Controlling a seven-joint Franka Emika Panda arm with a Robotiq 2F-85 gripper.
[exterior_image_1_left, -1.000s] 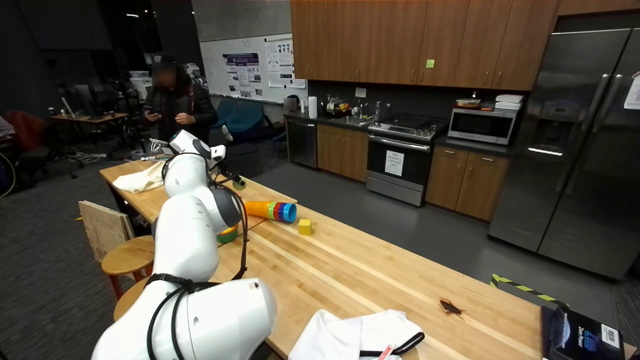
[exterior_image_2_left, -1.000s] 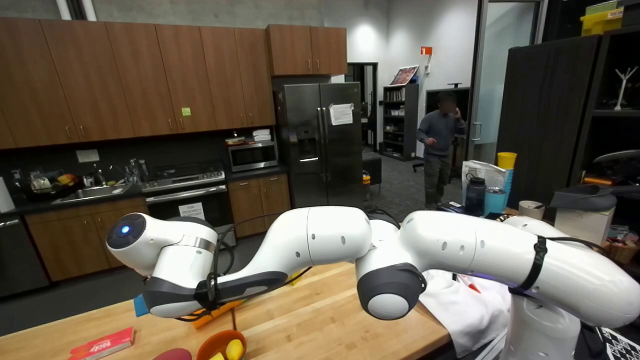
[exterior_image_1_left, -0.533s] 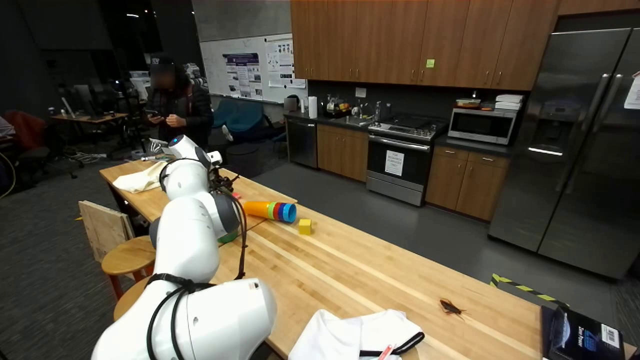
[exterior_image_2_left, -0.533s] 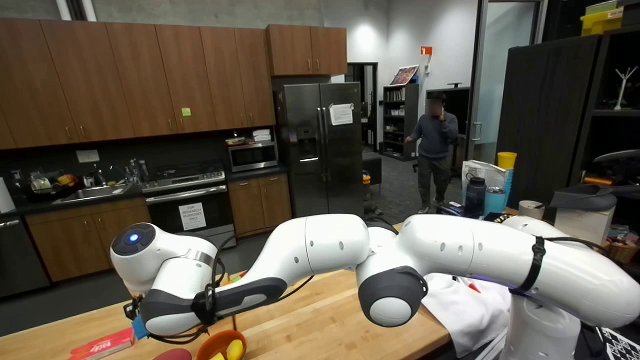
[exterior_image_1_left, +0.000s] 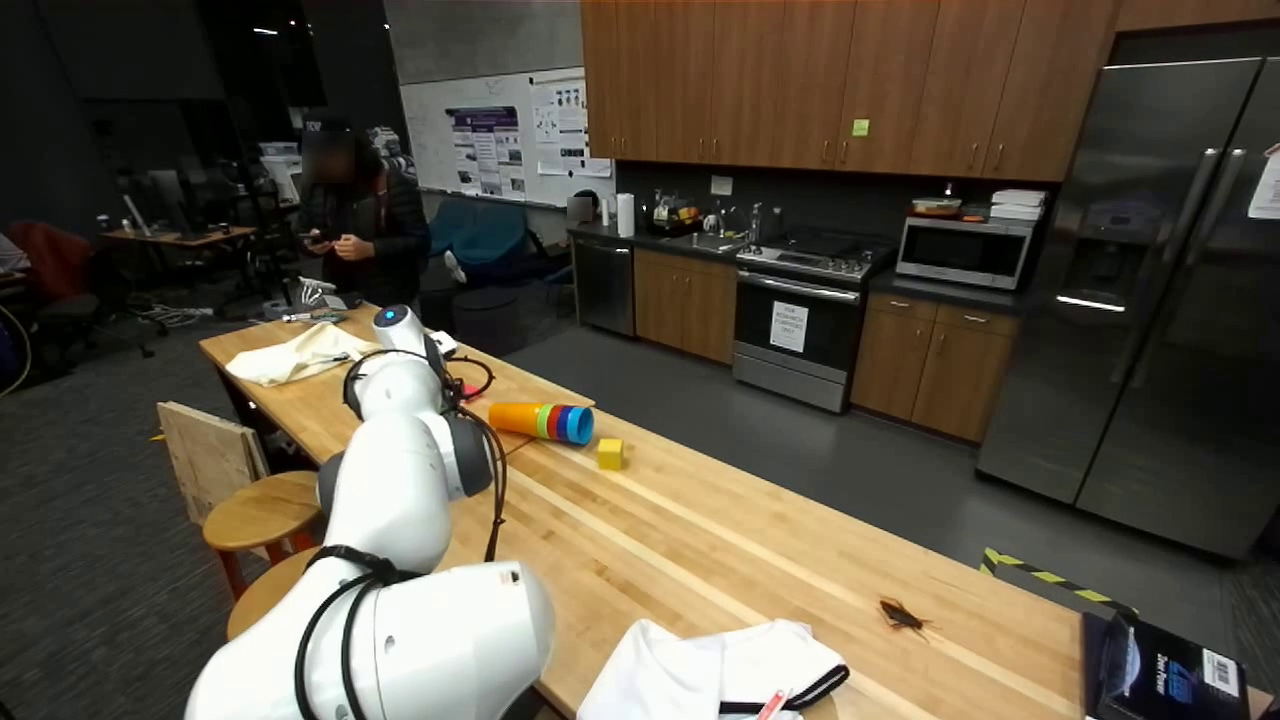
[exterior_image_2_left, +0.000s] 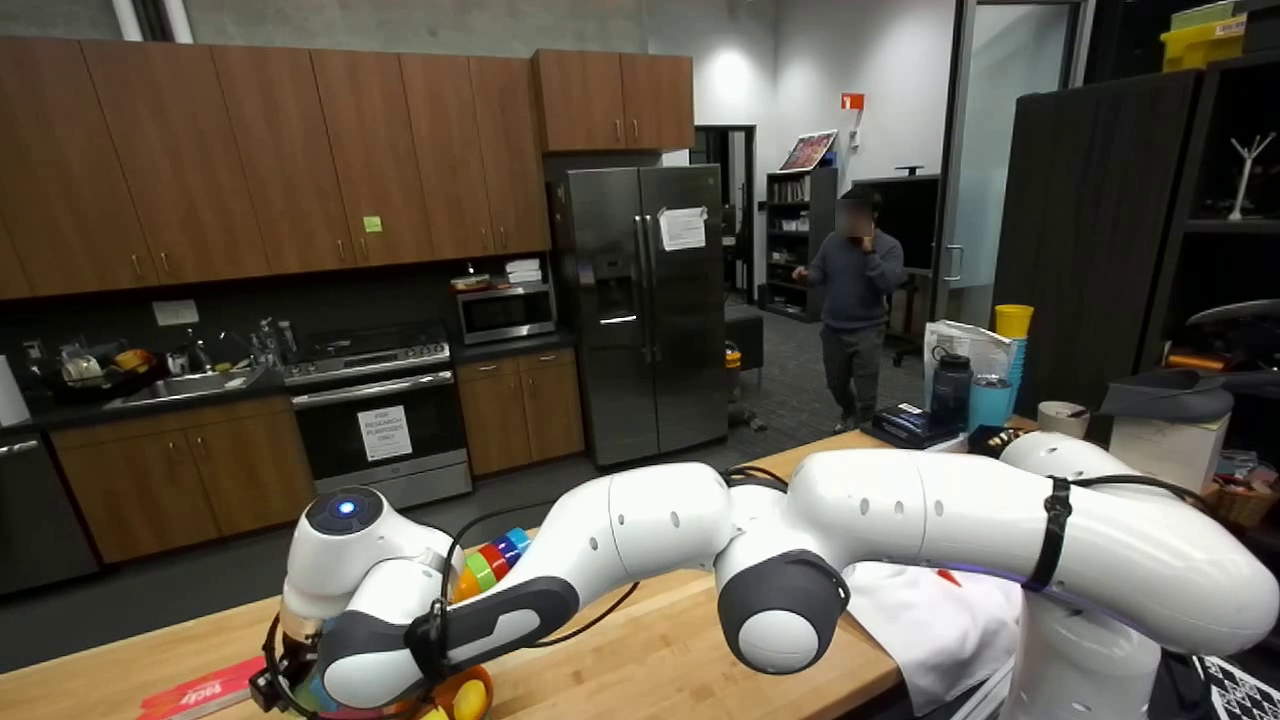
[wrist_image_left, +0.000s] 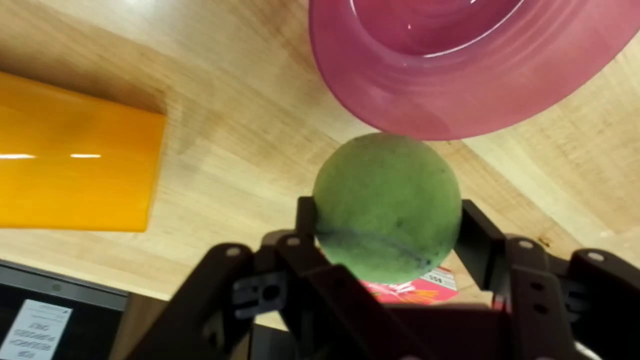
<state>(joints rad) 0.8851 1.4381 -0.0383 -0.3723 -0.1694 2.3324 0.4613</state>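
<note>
"What has the black two-fingered gripper (wrist_image_left: 387, 220) got hold of?"

"A matte green ball (wrist_image_left: 387, 197) with a dark streak across it. The fingers (wrist_image_left: 306, 217) press on it from both sides, fairly far apart."

"And where is that ball?"

"Over the pale wooden tabletop (wrist_image_left: 240, 160), right by the edge of a glossy pinkish-purple plate (wrist_image_left: 450, 107) in the wrist view. I can't tell whether the two touch."

"What else is close?"

"A pinkish-red printed box (wrist_image_left: 415, 295) shows partly from behind the ball. In an exterior view, a row of nested, glossy coloured cups (exterior_image_1_left: 540, 421), orange at one end and light blue at the other, lies on its side, with a small yellow cube (exterior_image_1_left: 610, 454) near the blue end."
</note>
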